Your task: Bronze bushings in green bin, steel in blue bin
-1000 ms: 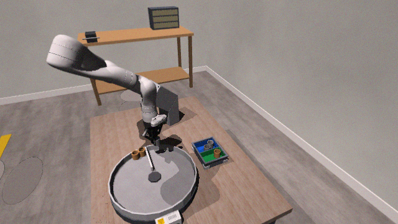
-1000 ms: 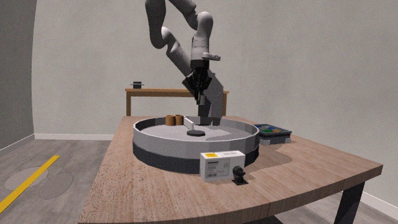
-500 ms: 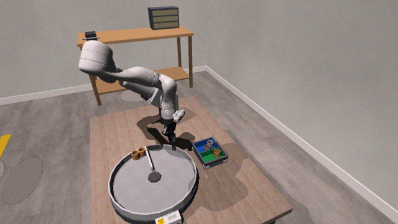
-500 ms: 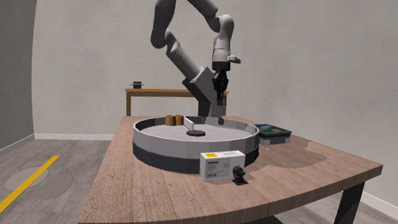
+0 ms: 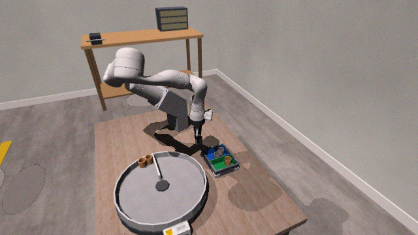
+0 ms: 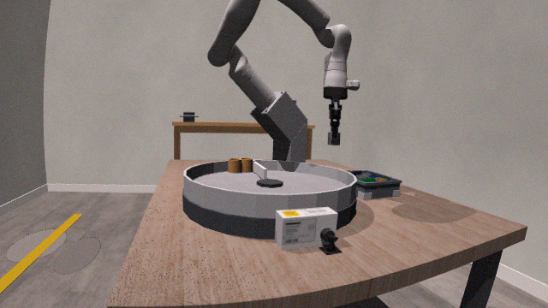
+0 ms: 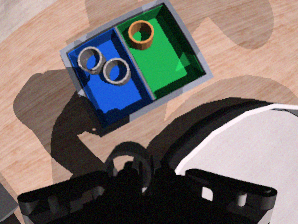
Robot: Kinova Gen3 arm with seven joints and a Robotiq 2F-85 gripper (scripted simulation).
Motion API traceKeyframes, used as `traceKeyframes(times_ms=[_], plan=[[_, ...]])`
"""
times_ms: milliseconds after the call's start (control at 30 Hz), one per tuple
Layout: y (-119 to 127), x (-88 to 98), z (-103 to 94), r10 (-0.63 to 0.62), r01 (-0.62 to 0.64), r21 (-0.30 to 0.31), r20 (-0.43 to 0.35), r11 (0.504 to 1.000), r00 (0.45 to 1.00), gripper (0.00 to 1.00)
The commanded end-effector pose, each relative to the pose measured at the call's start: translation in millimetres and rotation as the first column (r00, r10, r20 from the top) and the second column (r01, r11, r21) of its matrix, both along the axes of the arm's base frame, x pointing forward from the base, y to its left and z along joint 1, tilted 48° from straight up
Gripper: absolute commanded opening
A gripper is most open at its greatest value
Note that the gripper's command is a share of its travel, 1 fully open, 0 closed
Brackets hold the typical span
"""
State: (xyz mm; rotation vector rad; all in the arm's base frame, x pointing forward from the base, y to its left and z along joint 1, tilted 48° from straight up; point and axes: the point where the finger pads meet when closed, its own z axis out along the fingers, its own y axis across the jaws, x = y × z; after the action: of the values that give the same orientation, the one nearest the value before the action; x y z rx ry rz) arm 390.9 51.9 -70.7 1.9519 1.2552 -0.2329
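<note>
On the table, our turntable carries two bronze bushings beside its white bar. Nearby, our blue bin holds two steel bushings, our green bin one bronze. Our gripper pinches a dark grey bushing by its wall, above table height near the bins.

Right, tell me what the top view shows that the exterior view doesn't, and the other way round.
Only the top view: the drawer unit on the back bench, and two steel bushings clearly apart from the bronze one in the bins.

Only the exterior view: a small black device beside the white box.

Both: that box, the turntable with two bronze bushings, and the gripper shut on a grey bushing.
</note>
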Motion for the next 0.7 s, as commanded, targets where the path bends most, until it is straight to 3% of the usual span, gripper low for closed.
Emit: traceKeyframes(times_ms=[0,67,133,233,667], plan=[[4.9,-2.3,-13.5,0.007,-0.008,-0.012,-0.017,1.000,1.000,0.00],[21.1,1.4,-29.1,0.053,-0.055,-0.027,-0.067,0.998,0.996,0.00],[21.1,1.4,-29.1,0.053,-0.055,-0.027,-0.067,0.998,0.996,0.00],[45.3,7.0,-52.5,0.120,-0.128,-0.046,-0.142,0.991,0.983,0.00],[45.6,8.0,-51.4,0.120,-0.127,-0.044,-0.140,0.991,0.983,0.00]])
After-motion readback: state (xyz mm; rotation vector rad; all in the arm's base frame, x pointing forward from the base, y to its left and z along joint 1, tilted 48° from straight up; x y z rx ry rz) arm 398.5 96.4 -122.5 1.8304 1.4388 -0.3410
